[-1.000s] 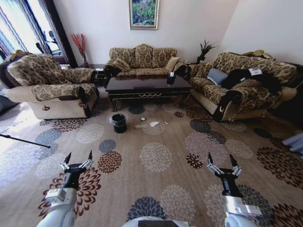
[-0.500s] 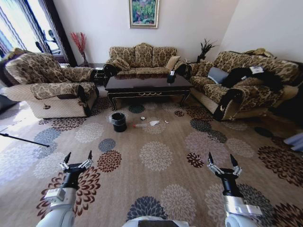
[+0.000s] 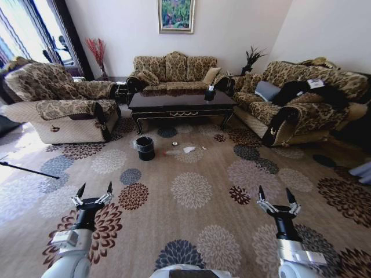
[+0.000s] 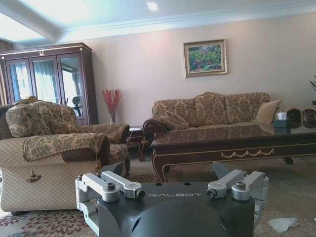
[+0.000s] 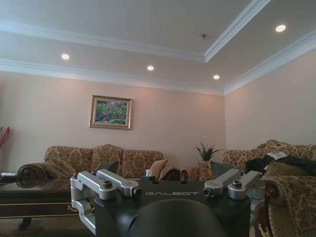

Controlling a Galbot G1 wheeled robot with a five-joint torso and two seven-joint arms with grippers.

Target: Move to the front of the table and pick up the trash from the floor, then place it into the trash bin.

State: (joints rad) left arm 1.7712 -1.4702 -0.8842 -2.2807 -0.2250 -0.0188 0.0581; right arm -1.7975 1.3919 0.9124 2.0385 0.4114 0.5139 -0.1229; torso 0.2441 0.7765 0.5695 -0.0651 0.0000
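The dark glossy table (image 3: 179,103) stands across the room in front of the back sofa, and it also shows in the left wrist view (image 4: 237,140). On the patterned carpet floor (image 3: 191,191) before it lies the trash: a clear bottle (image 3: 172,153), a crumpled white paper (image 3: 189,150) and a tiny piece (image 3: 204,149). The black trash bin (image 3: 145,148) stands just left of them. My left gripper (image 3: 95,187) and right gripper (image 3: 274,192) hover low over the near carpet, both open and empty, far from the trash. The paper (image 4: 282,224) also shows in the left wrist view.
An armchair (image 3: 58,104) stands at the left, a sofa (image 3: 174,72) behind the table and another sofa (image 3: 295,101) with dark clothing on it at the right. A thin dark rod (image 3: 29,171) lies on the floor at far left. Open carpet stretches between me and the trash.
The whole head view has shifted slightly, so the camera has moved a little. The right arm has moved slightly to the right, and both grippers still have open fingers. The trash and bin have not moved.
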